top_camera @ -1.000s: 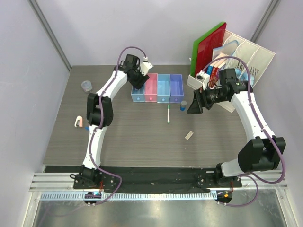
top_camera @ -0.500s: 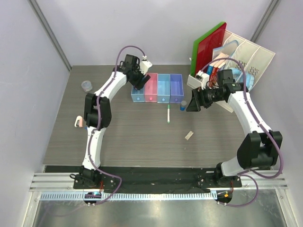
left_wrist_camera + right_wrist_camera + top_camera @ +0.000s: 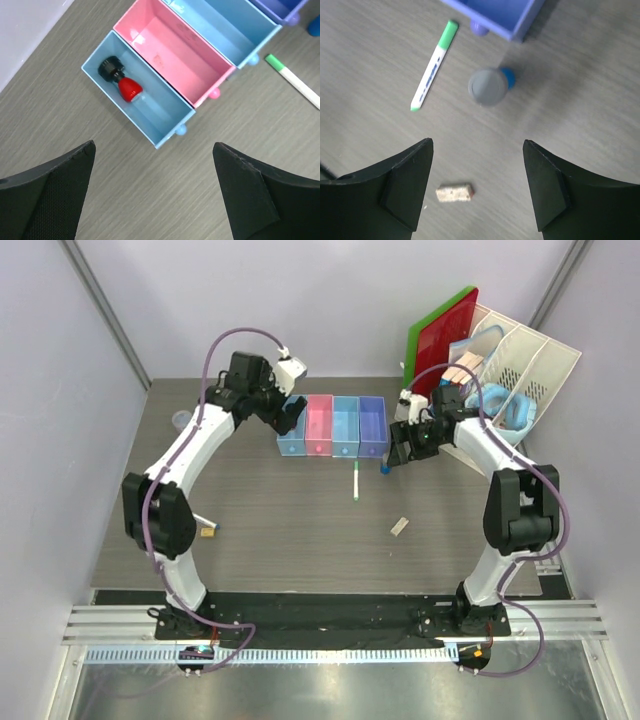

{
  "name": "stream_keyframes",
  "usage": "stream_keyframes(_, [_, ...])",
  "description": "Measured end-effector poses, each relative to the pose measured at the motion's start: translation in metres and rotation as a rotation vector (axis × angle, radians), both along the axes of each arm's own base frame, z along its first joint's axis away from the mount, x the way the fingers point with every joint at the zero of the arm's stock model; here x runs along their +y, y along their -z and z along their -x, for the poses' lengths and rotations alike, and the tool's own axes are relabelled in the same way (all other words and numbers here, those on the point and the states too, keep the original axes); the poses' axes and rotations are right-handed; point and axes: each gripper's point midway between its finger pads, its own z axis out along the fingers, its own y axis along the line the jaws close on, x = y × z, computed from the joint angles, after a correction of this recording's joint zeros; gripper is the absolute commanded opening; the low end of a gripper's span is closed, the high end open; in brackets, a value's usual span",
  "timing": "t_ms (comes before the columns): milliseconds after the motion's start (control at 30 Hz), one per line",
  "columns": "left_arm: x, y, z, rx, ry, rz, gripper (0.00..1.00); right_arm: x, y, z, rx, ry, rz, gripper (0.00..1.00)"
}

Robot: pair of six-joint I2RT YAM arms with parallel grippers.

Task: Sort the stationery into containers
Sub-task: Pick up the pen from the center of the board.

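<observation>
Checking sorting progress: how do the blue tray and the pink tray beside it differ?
The blue tray holds a red-and-black cylinder; the pink tray looks empty. The blue tray ends the row; the pink tray sits between it and the light-blue tray. Both are open rectangular trays of like size.

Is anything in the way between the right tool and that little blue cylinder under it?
Nothing visible does. The right tool hangs open over the blue cylinder, with the blue-purple tray close beside it; the green-tipped pen and the whitish eraser block lie off to the sides.
</observation>
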Motion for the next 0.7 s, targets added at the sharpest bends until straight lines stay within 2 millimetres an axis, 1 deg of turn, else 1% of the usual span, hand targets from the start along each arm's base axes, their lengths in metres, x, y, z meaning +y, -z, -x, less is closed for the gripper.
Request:
stream_keyframes(33, [0.001, -0.001, 0.006, 0.001, 0.005, 0.004, 1.0, 0.003, 0.0, -0.005, -0.012, -0.001, 0.015, 0.78])
stream_keyframes(100, [0.003, 0.003, 0.017, 0.014, 0.012, 0.006, 1.0, 0.01, 0.001, -0.013, -0.031, -0.005, 0.044, 0.78])
stream_keyframes(233, [0.01, 0.024, 0.04, 0.069, 0.018, -0.008, 1.0, 0.024, 0.004, -0.027, -0.065, -0.007, 0.107, 0.77])
stream_keyframes(367, [0.016, 0.041, 0.058, 0.113, 0.02, -0.022, 1.0, 0.031, 0.01, -0.036, -0.082, 0.005, 0.158, 0.73])
stream_keyframes(433, [0.018, 0.043, 0.063, 0.116, 0.02, -0.023, 1.0, 0.03, 0.015, -0.039, -0.084, 0.019, 0.183, 0.71])
stream_keyframes(500, [0.019, 0.042, 0.067, 0.114, 0.022, -0.024, 1.0, 0.026, 0.02, -0.041, -0.079, 0.034, 0.207, 0.7])
stream_keyframes(633, [0.021, 0.035, 0.072, 0.096, 0.023, -0.019, 1.0, 0.021, 0.027, -0.044, -0.076, 0.054, 0.247, 0.68])
stream_keyframes(700, [0.02, 0.033, 0.072, 0.09, 0.024, -0.016, 1.0, 0.019, 0.029, -0.045, -0.077, 0.06, 0.265, 0.64])
